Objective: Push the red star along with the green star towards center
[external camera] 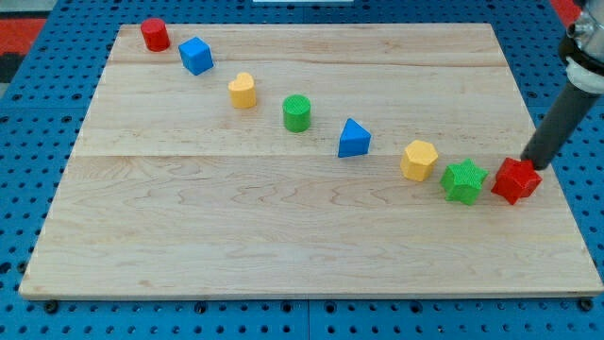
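The red star (515,180) lies near the board's right edge, at mid height in the view. The green star (463,181) lies just to its left, nearly touching it. My tip (528,163) is at the red star's upper right side, touching it or almost so. The dark rod slants up to the view's top right corner.
A diagonal row of blocks runs from upper left to lower right: red cylinder (155,35), blue cube (196,56), yellow heart-shaped block, green cylinder (296,113), blue triangular block (354,139), yellow hexagonal block (419,160). The wooden board (236,227) sits on a blue pegboard.
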`<state>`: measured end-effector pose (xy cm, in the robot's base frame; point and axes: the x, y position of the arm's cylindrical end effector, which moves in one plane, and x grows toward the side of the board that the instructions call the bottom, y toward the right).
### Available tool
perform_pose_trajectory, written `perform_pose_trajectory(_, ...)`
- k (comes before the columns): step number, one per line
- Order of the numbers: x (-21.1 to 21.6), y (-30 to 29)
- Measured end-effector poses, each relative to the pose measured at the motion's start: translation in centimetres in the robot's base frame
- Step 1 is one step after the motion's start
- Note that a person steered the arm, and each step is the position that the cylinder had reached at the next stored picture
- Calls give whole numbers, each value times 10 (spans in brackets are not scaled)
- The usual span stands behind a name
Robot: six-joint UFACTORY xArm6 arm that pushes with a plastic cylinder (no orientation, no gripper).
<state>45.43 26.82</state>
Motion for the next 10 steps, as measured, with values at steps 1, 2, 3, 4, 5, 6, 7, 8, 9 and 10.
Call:
perform_pose_trajectory(1, -22, -14)
perform_pose_trajectory(2, -40, -18)
perform_pose_trajectory(3, -52, -17)
perform_pose_trajectory(4, -53, 14)
perform_pose_trajectory(5, -52, 17)
perform_pose_trajectory(6, -52, 21)
perform_pose_trajectory(7, -51, 42)
perform_pose_trajectory(8, -33, 76)
perform_pose_trajectory(9, -23, 77)
perform_pose_trajectory(10, -9, 64)
